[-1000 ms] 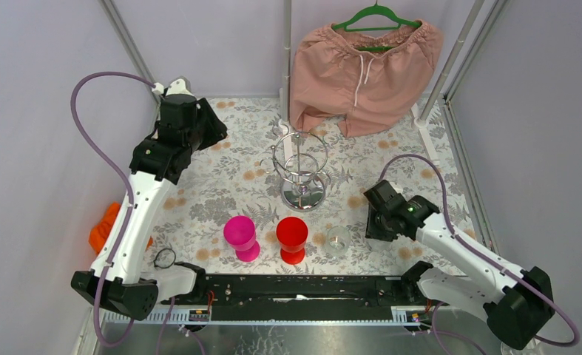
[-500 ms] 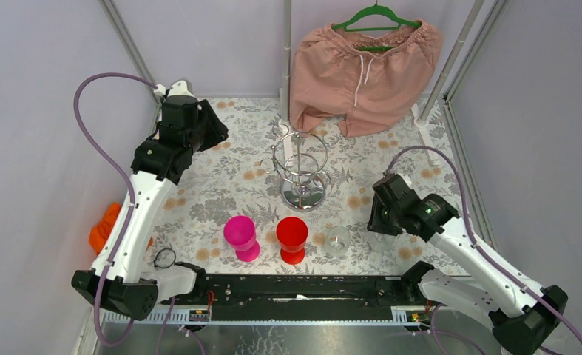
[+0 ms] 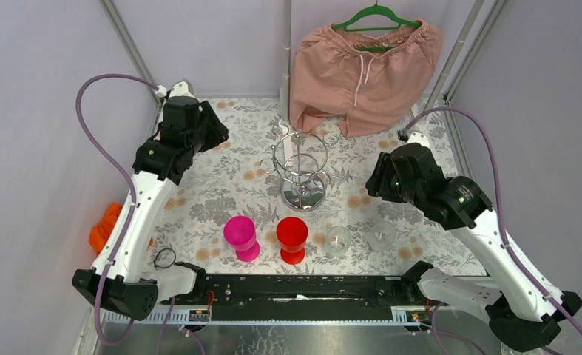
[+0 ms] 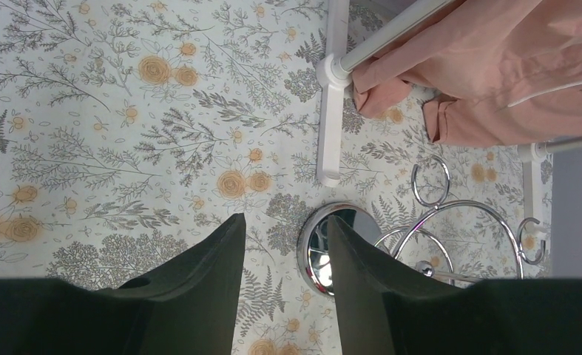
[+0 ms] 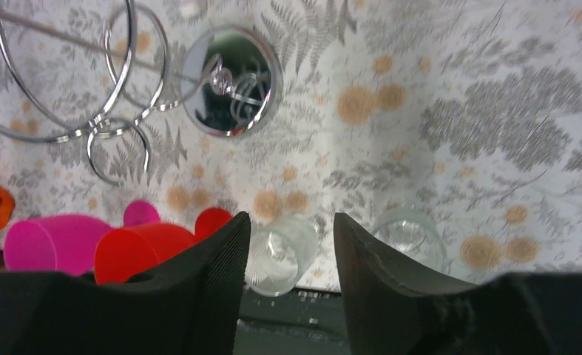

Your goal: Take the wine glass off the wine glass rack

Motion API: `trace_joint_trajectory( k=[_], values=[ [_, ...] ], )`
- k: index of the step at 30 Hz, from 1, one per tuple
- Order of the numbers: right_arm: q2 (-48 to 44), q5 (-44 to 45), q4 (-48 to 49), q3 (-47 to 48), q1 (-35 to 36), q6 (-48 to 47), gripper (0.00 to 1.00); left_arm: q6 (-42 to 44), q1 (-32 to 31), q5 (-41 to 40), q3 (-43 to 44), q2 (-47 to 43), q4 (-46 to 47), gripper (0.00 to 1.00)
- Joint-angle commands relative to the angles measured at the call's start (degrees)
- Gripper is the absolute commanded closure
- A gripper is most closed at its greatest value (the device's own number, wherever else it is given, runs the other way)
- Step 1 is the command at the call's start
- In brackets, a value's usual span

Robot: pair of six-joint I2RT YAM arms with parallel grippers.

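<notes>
Noted the wine glass (image 3: 382, 237) on the table (image 3: 221, 185), apart from the wine glass rack (image 3: 302, 174), beside another clear glass (image 3: 338, 240). Saw left gripper (image 4: 284, 220) and right gripper (image 5: 291, 218) hovering, jaws apart.

Top camera looks down; both wrist cameras face downward, sharing the wine glass rack (image 3: 302, 194).

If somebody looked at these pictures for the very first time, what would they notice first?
Probably the big pink shorts hanging up at the back. Next comes the shiny chrome wine glass rack in the middle of the flowery table, with all its rings empty. Then the bright pink glass and the red glass, standing side by side near the front edge.
</notes>
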Motion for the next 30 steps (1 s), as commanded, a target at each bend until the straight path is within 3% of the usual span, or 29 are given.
trace_joint_trajectory(
  k=[1,12,26,30],
  values=[
    [2.49,9.14,4.91,4.02,0.54,-4.43,0.44,-0.16,-0.26,-0.63,-1.53,-0.93,2.92,0.48],
    [3.75,25.12,14.68,1.14,0.54,-9.39,0.34,-0.35,-0.32,-1.82,-1.98,-0.93,2.97,0.48],
    [-0.92,28.78,14.35,-1.91,0.54,-9.66,0.34,-0.27,-0.28,-2.79,-2.46,-0.74,2.94,0.48],
    [-0.49,28.52,13.79,-1.21,0.54,-9.50,0.28,-0.27,-0.33,-3.13,-2.59,-0.97,2.93,0.48]
  ],
)
